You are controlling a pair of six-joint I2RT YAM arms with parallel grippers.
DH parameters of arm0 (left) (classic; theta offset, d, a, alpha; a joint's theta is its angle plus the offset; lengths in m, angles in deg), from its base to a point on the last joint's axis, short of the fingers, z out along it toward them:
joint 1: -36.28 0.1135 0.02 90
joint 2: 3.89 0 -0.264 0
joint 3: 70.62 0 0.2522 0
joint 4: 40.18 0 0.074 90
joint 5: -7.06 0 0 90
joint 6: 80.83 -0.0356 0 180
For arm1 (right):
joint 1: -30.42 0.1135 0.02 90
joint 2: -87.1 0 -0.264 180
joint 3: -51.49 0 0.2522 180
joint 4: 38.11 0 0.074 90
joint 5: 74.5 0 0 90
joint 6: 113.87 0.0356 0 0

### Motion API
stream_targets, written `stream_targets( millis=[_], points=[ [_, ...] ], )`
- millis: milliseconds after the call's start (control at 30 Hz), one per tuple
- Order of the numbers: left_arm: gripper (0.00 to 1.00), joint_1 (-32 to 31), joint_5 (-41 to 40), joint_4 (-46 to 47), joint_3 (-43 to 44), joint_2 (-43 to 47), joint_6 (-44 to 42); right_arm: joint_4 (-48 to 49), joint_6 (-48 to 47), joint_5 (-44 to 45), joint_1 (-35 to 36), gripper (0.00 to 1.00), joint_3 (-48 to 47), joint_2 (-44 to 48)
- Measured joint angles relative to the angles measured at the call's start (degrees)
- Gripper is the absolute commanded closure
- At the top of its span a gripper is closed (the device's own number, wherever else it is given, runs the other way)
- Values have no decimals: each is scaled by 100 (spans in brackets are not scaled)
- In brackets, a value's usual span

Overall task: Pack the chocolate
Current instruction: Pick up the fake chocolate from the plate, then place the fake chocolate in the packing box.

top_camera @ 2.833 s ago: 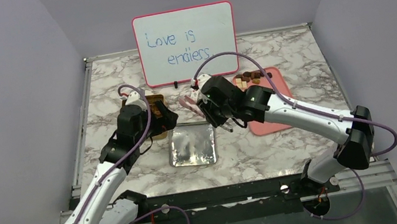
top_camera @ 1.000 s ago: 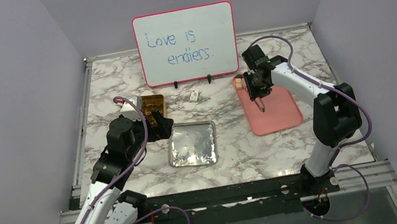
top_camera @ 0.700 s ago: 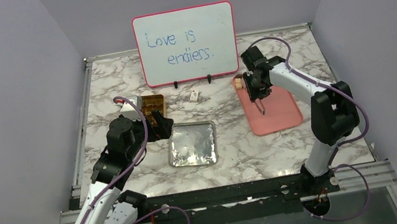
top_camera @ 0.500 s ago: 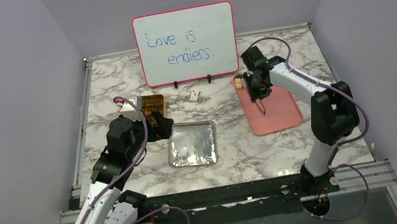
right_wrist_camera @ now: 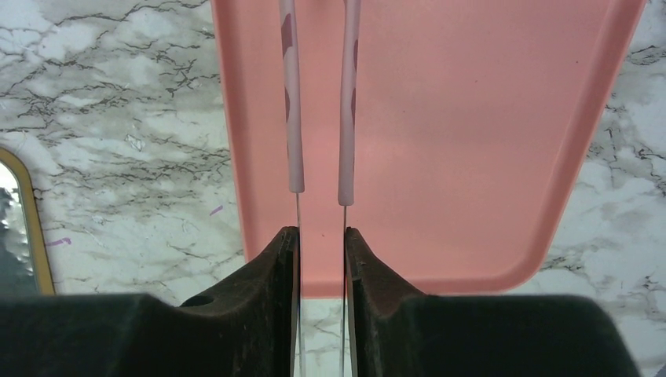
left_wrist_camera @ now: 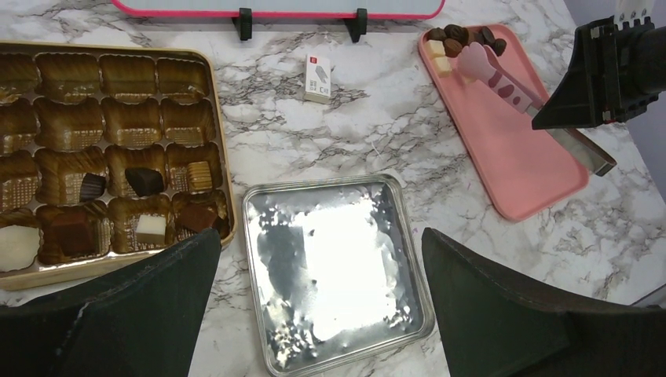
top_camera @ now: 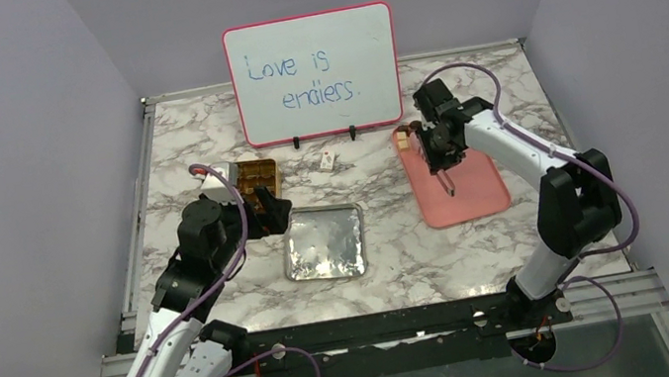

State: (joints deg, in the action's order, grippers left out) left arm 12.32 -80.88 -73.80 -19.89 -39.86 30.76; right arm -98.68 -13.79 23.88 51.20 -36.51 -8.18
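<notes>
A small pile of chocolate (top_camera: 409, 137) lies at the far end of the pink tray (top_camera: 476, 189); it also shows in the left wrist view (left_wrist_camera: 458, 39). Several more pieces (left_wrist_camera: 145, 181) sit in cups of the gold tin (left_wrist_camera: 102, 78), which is at the back left (top_camera: 257, 174). My right gripper (top_camera: 439, 155) is over the pink tray (right_wrist_camera: 471, 157), shut (right_wrist_camera: 320, 236) on the metal arms of pink-tipped tongs (right_wrist_camera: 292, 118). The tongs' tips (left_wrist_camera: 473, 56) lie next to the pile. My left gripper (top_camera: 266, 214) is open and empty (left_wrist_camera: 320, 259), hovering between gold tin and silver lid.
A silver tin lid (top_camera: 324, 242) lies open side up at the table's middle (left_wrist_camera: 338, 271). A small white card (top_camera: 328, 160) lies in front of the whiteboard (top_camera: 314, 76) reading "Love is endless". Walls close in on both sides.
My right arm has swung from the table's middle to the pink tray with the tongs, then shifted slightly nearer. My left arm has drawn back a little from the gold tin.
</notes>
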Motion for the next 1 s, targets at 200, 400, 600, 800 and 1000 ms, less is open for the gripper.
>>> stream_targets(
  millis=[200, 400, 600, 800, 1000],
  points=[
    [1, 0, -192, -17, 0, 203, 7, 0, -28, -144, 0, 73, 201, 369],
    [1, 0, -612, -85, 11, 651, 55, 114, 17, -603, 87, 73, 254, 841],
    [1, 0, -901, -138, 321, 1003, 114, 496, 214, -977, 964, 73, 256, 962],
    [1, 0, -1019, -157, 662, 1176, 188, 756, 433, -1099, 2057, 73, -177, 481],
    [1, 0, -1047, -216, 918, 1296, 306, 1082, 599, -1084, 2970, 73, -962, -247]
  ],
)
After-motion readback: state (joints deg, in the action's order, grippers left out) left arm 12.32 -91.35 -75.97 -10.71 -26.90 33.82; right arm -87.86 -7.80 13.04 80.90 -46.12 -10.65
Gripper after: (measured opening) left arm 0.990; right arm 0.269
